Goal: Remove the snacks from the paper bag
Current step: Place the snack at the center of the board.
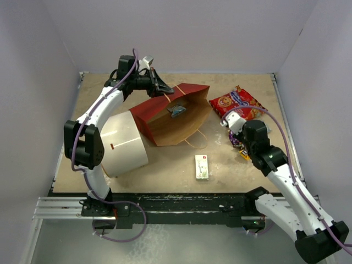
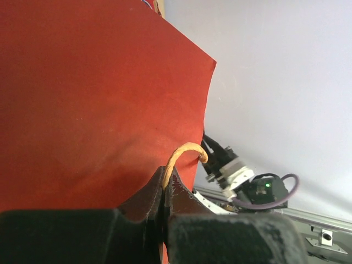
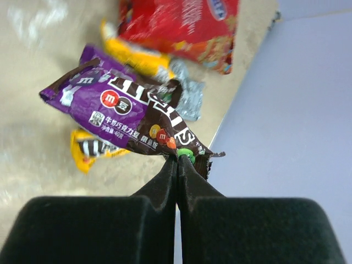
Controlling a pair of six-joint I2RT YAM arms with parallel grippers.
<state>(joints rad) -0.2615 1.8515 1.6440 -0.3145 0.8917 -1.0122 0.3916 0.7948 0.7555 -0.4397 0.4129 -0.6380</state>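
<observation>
The red paper bag [image 1: 170,113] lies on its side with its brown inside showing and a pale blue wrapper [image 1: 177,111] within. My left gripper [image 1: 164,88] is shut on the bag's twisted handle [image 2: 177,158] at the bag's far edge; the red wall [image 2: 93,93] fills the left wrist view. My right gripper [image 1: 235,132] is shut on the edge of a brown and purple candy pack [image 3: 129,118], held above the table. A yellow pack [image 3: 91,148], a silver packet [image 3: 190,99] and the red cookie bag [image 1: 237,103] lie below it; the cookie bag also shows in the right wrist view [image 3: 181,25].
A big white cylinder [image 1: 124,143] lies on its side left of the bag. A small flat white-and-green box [image 1: 202,166] lies near the front middle. White walls enclose the table on the left, back and right.
</observation>
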